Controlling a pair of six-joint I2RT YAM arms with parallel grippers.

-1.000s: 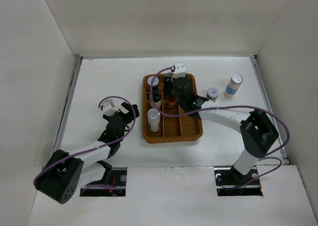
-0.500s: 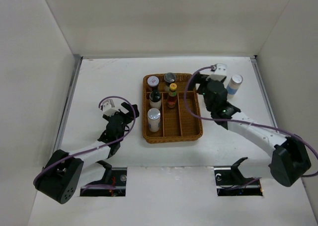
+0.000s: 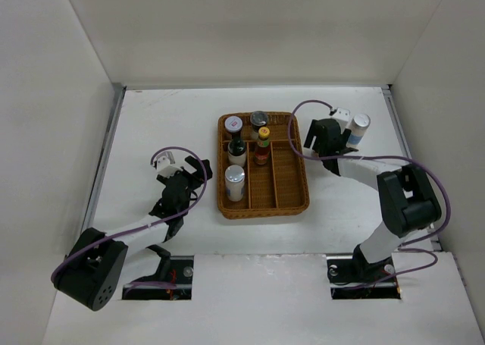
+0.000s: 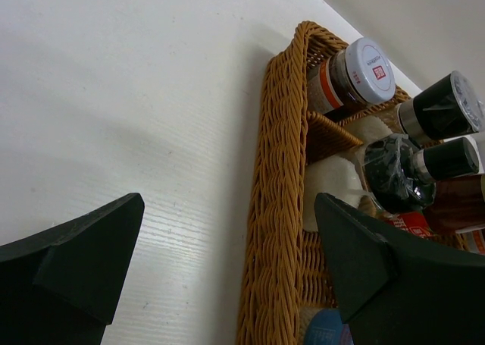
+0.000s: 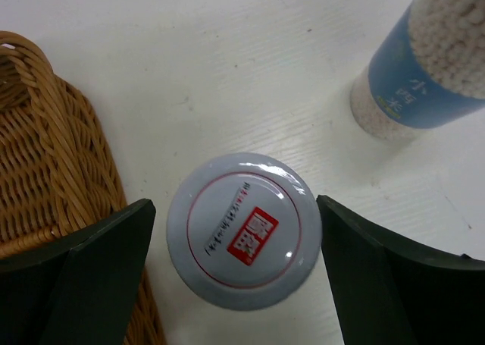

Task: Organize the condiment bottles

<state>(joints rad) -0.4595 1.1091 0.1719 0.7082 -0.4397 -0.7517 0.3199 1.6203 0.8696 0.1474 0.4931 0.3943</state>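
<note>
The brown wicker tray [image 3: 292,197] holds several condiment bottles: a white-lidded jar [image 3: 233,123], a silver-lidded jar [image 3: 260,118], a dark black-capped bottle [image 3: 237,144], a red sauce bottle with a yellow cap [image 3: 263,143] and a white shaker [image 3: 235,180]. My right gripper [image 3: 324,142] hangs open right of the tray. In the right wrist view its fingers straddle a small jar with a white lid and red label [image 5: 244,229] standing on the table. A blue-labelled bottle [image 3: 356,130] stands just beyond it, also in the right wrist view [image 5: 420,79]. My left gripper [image 3: 193,174] is open and empty, left of the tray.
The tray's right compartments hold nothing. White walls close in the table on the left, back and right. The left wrist view shows the tray's left rim [image 4: 284,208] close ahead, with the white-lidded jar [image 4: 356,72] and black caps [image 4: 443,110] behind it.
My right gripper has left the tray's back and swung right, coming down over the small white-lidded jar beside the tray. The left arm has not moved.
</note>
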